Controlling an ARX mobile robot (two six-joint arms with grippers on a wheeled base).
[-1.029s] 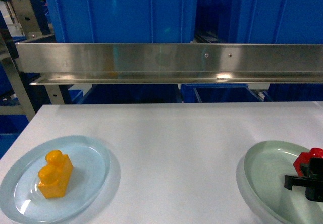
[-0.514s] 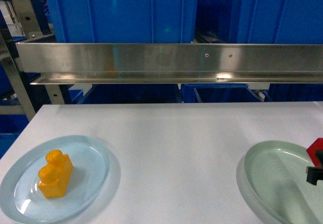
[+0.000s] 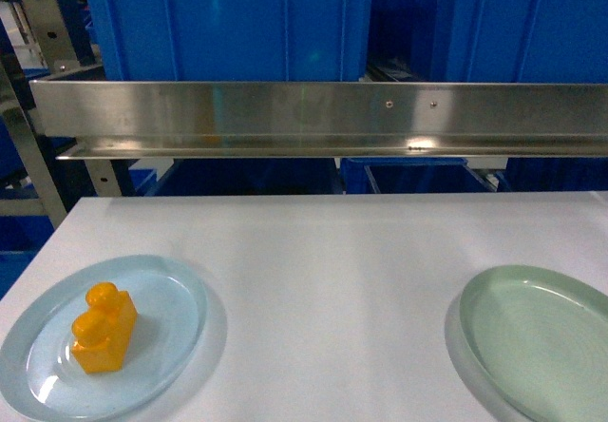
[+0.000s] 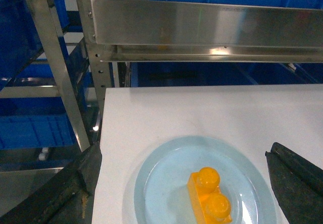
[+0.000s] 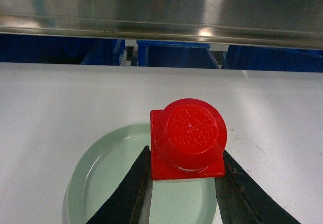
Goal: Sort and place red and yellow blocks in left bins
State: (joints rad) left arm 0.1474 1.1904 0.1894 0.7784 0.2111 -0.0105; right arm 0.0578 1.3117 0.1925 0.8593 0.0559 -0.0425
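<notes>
Blue crates (image 3: 228,23) fill the shelving behind a steel rail (image 3: 313,118) that runs across the back edge of your white counter (image 3: 332,279) in the head view. Near the counter's front-left corner you have a pale blue plate (image 3: 171,289) with the orange-yellow block (image 3: 103,329) lying on it, its two studs facing up. Near the front-right corner sits a pale green plate (image 3: 532,346). Neither pincer shows in this view.

From the left wrist camera you look down on the same pale blue plate (image 4: 161,178), close to the counter's left edge, with the orange-yellow block (image 4: 211,202) resting on it. The left pincer (image 4: 184,193) is released: its dark fingers (image 4: 60,193) stand wide apart on either side of the plate, touching nothing.

From the right wrist camera, your right pincer (image 5: 184,183) is clenched on the red block (image 5: 187,139), a finger against each side, holding it above the pale green plate (image 5: 96,178). The single round stud faces the camera and carries raised lettering in a ring, too small for you to read.
</notes>
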